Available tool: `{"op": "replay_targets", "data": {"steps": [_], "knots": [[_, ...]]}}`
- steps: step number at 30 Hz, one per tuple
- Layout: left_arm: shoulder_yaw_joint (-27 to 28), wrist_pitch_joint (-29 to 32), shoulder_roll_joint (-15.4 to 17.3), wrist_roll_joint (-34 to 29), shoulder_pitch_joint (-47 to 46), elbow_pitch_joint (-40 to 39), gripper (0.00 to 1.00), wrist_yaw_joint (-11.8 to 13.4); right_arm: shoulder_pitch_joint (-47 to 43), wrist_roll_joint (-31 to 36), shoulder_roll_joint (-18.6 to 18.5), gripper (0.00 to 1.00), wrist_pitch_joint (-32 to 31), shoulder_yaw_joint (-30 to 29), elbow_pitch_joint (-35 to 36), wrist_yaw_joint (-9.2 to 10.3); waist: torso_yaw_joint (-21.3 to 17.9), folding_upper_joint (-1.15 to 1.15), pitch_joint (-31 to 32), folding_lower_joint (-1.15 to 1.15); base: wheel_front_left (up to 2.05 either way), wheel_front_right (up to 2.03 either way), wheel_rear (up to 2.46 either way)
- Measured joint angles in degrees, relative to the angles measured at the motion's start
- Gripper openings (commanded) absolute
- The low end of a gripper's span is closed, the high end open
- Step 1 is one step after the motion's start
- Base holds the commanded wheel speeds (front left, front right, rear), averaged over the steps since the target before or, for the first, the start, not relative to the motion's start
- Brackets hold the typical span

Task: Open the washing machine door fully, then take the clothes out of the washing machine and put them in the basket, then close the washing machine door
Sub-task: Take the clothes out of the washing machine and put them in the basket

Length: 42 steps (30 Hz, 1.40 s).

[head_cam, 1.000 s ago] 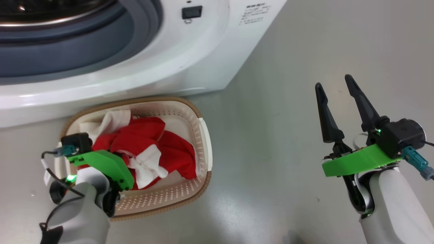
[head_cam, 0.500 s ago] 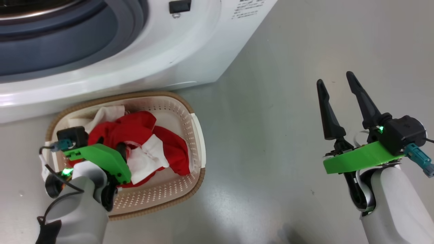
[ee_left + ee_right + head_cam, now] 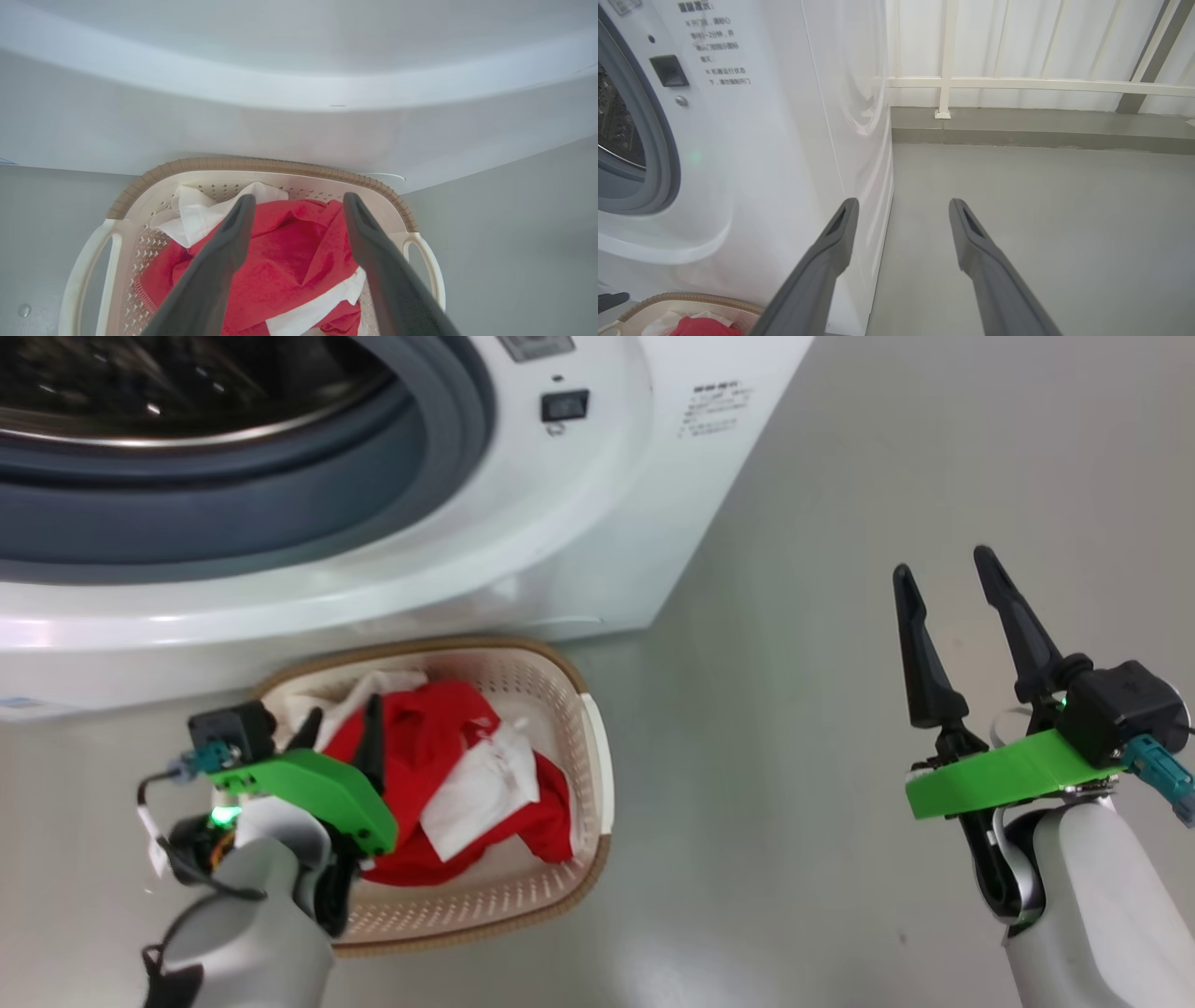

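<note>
The white washing machine [image 3: 597, 523] stands at the top of the head view, its grey gasket [image 3: 448, 439] ringing the open drum. The washing machine door is out of view. Below it on the floor sits the cream basket [image 3: 597, 775] with the red and white clothes [image 3: 439, 747] heaped inside. My left gripper [image 3: 341, 733] hangs open just above the heap; in the left wrist view its fingers [image 3: 299, 198] stand apart over the red clothes [image 3: 289, 252], holding nothing. My right gripper [image 3: 943, 569] is open over bare floor, far right of the basket.
Grey floor [image 3: 794, 709] spreads to the right of the machine and basket. In the right wrist view a white railing [image 3: 1017, 84] and a low grey kerb [image 3: 1017, 126] run behind the machine's side panel [image 3: 850, 93]. The basket rim [image 3: 691, 298] touches the machine's foot.
My left gripper has opened, let go of the clothes and risen out of the heap, which now lies loose in the basket. The head camera has shifted. The right arm holds its pose.
</note>
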<state>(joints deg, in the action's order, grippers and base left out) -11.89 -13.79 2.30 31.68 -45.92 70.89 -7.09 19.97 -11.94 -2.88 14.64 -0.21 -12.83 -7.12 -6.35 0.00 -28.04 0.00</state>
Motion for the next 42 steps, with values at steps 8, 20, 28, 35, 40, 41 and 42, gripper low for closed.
{"op": "replay_targets", "data": {"steps": [8,20,28,35,40,41,42], "knots": [[-3.23,-0.51,0.14,4.37,7.94,-14.02,1.0,-0.01,-2.66,0.01,0.0,1.0,0.0,-0.94,-1.67,0.0,2.57,0.0,6.2,0.0,0.0,0.0,0.0],[2.82,-0.52,3.44,-2.83,19.62,-36.12,1.0,2.6,-4.72,0.19,0.03,1.0,0.0,-2.29,-3.49,0.0,4.24,0.0,13.7,0.0,0.0,0.0,0.0],[7.37,-0.57,4.25,-7.27,28.22,-48.58,1.0,5.46,-6.43,3.14,0.07,1.0,0.0,-2.98,-1.91,0.0,4.24,0.0,18.08,0.0,0.0,0.0,0.0],[9.21,-0.68,4.47,-10.21,35.89,-56.42,1.0,6.67,-10.48,3.14,0.1,1.0,0.0,-4.42,-0.83,0.0,4.08,0.0,22.26,0.0,0.0,0.0,0.0],[10.14,-0.68,4.76,-10.74,41.56,-59.52,1.0,7.68,-13.79,3.37,0.19,1.0,0.0,-4.6,-0.13,0.0,3.97,0.0,25.63,0.0,0.0,0.0,0.0],[10.23,-0.68,4.99,-11.04,42.52,-59.89,1.0,7.82,-14.4,3.37,0.2,1.0,-0.01,-4.61,-0.03,0.0,3.94,0.0,26.26,0.0,0.0,0.0,0.0],[10.25,-0.68,5.27,-11.4,43.35,-60.13,1.0,8.22,-15.04,3.37,0.2,1.0,0.0,-4.63,0.16,0.0,3.92,0.0,26.87,0.0,0.0,0.0,0.0]]}}
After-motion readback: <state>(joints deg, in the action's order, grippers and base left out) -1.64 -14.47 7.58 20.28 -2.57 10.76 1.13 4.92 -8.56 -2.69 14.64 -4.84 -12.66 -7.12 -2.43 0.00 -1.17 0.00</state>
